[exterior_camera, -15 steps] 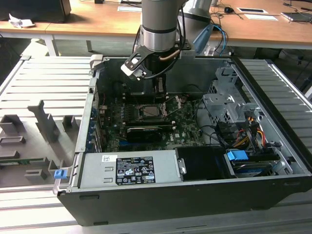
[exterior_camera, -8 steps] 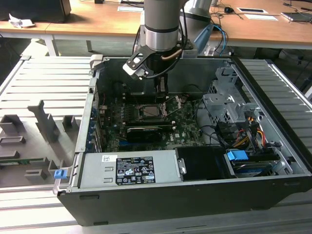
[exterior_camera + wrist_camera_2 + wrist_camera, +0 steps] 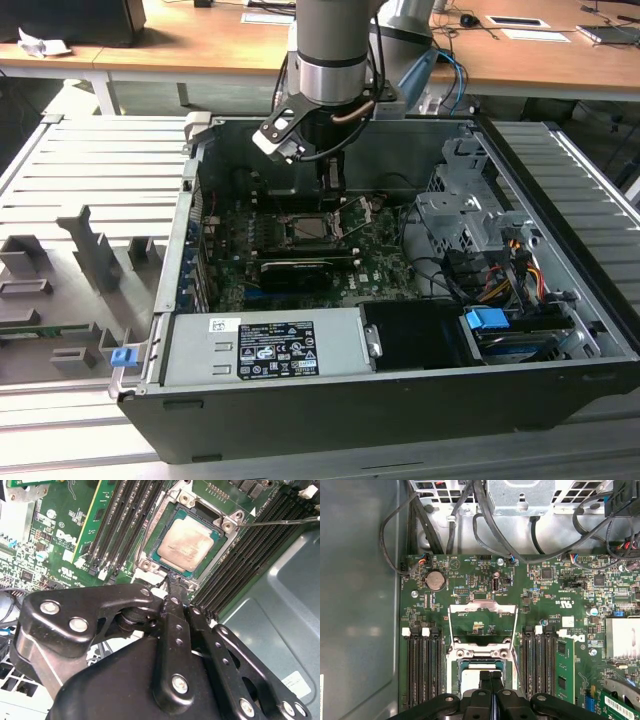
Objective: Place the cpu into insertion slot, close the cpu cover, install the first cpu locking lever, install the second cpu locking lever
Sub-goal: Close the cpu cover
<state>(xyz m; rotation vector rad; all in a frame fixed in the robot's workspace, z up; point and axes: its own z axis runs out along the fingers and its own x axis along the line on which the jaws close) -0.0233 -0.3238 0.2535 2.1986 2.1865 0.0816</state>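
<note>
In the insertion slot (image 3: 149, 545) the cpu (image 3: 187, 545) is lying seated, while the cpu cover (image 3: 482, 609) is standing raised. Placement is reading as done and cover closing as the step in hand, calling for a push on that frame down over the chip. The end effector (image 3: 491, 676) is hovering over the slot's edge, closed tight and gripping nothing.

Robotics lab or test workshop, by the look: industrial robot arm (image 3: 335, 45) over an opened PC case (image 3: 400, 410), motherboard (image 3: 470, 580) exposed w/ loose cables (image 3: 485, 525). Case sits on a ribbed aluminium-profile table (image 3: 90, 160) w/ grey fixture blocks (image 3: 90, 245) beside it. At the back, long wooden tables (image 3: 200, 50) w/ papers (image 3: 268, 16) & misc. gear, office-style.
</note>
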